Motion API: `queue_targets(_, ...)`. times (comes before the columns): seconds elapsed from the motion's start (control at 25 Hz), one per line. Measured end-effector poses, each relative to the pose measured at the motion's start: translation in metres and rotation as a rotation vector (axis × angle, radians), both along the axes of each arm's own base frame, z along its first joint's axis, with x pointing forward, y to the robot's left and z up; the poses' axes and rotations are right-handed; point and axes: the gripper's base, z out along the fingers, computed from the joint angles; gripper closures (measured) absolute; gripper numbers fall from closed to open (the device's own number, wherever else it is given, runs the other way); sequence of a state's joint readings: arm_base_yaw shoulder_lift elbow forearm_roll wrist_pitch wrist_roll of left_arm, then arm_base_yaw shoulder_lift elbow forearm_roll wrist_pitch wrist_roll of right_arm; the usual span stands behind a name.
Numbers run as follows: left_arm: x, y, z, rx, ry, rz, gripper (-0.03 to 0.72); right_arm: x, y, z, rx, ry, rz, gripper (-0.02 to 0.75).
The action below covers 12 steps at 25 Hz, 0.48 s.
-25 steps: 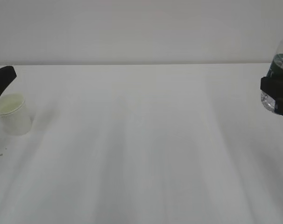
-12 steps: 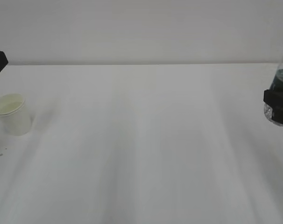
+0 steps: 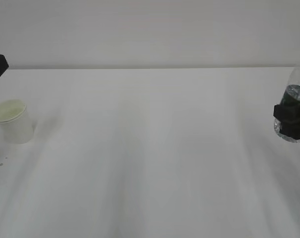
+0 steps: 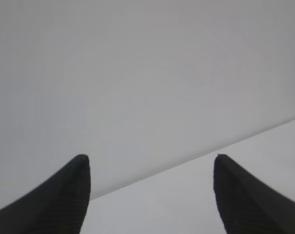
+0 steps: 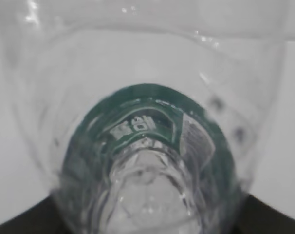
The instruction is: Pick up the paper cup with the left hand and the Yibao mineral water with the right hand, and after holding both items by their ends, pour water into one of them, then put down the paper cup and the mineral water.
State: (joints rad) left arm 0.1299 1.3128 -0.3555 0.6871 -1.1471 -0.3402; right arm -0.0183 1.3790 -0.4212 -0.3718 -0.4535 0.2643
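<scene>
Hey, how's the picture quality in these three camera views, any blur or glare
Exterior view: washed-out, soft; faint shadow beside the paper cup. Left wrist view: the left hand fingertips dark, sharp-edged against blank wall. Right wrist view: the Yibao mineral water fills the frame, blurred, distorted, with small glints.

Matt paper cup (image 3: pixel 12 121), glossy clear plastic bottle (image 5: pixel 147 146), smooth matt table (image 3: pixel 150 163).

Cup (image 3: pixel 12 121): plain white outside, pale cream-green inside, no print. Bottle (image 3: pixel 294 106): clear plastic, dark green label band; in the right wrist view the label shows teal-green with pale lettering and a white panel. Right tool (image 3: pixel 291 119): black. Left tool (image 4: pixel 150 195): black, finely ribbed fingers (image 4: pixel 64 195). Desk (image 3: pixel 150 163): white, faint grey streaks. Wall (image 3: pixel 150 29): light grey.
</scene>
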Motion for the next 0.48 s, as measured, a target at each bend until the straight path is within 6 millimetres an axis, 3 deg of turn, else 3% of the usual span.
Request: queue_targets(0.48, 0.000, 0.000, 0.000, 0.000, 0.000, 0.000, 0.123, 0.008, -0.002, -0.026, 0.025, 0.005, -0.022, 0.356)
